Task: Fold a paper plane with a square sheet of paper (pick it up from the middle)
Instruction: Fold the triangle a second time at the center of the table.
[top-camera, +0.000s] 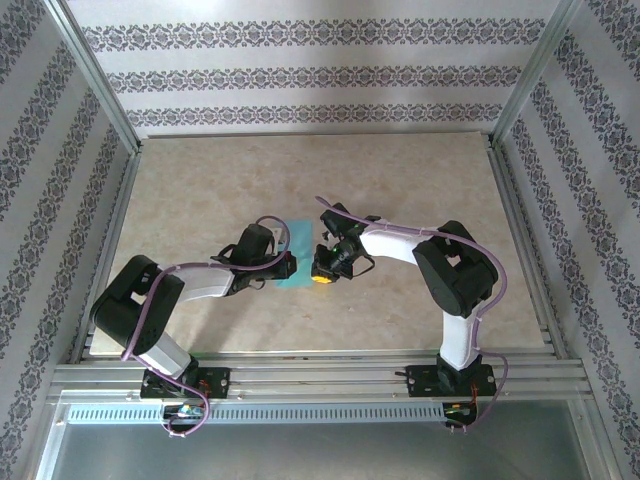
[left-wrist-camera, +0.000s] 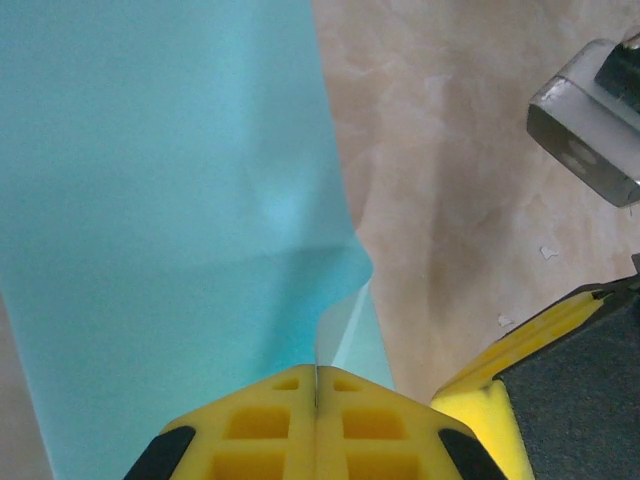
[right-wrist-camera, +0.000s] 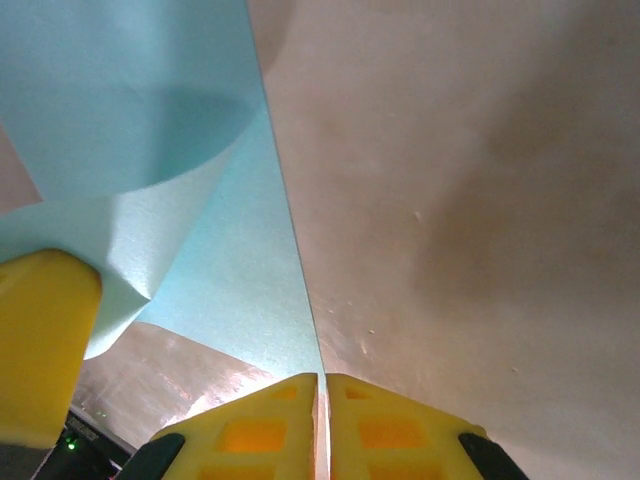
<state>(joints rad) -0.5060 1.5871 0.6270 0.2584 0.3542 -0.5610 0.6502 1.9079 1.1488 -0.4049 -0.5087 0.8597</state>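
Beige marbled tabletop (top-camera: 420, 180), patterned wallpaper (top-camera: 300, 75) on three sides, a silver aluminium rail (top-camera: 320, 375) along the near edge. That was the stage, and both arms had met at its middle.

Starting on the left: the left claw (top-camera: 283, 266) sat low at the near left edge of the square sheet of turquoise-blue paper (top-camera: 300, 243). From its own wrist camera the left claw (left-wrist-camera: 317, 400) showed its yellow pads pressed flat together, no gap at all. The sheet (left-wrist-camera: 150, 200) ran straight into that seam, pinched tight! Just above the pinch the paper buckled into a small raised fold, with soft creases fanning out from it, while the rest spread away flat over the table.

Centre stage, the sheet lay between the two claws, out in the middle of the tabletop.

Over on the right: the right claw (top-camera: 320, 275) was down at the sheet's near right edge, just beside the left one, its yellow finger (left-wrist-camera: 500, 385) poking into the left wrist view. In its own camera the right claw (right-wrist-camera: 322, 400) had its pads open by a narrow gap. The sheet's (right-wrist-camera: 120, 90) straight edge ran right into that gap, but it wasn't clamped on the paper yet. To the left of it the sheet curled up off the table in a loose roll, touching the left claw's yellow finger (right-wrist-camera: 45, 330).
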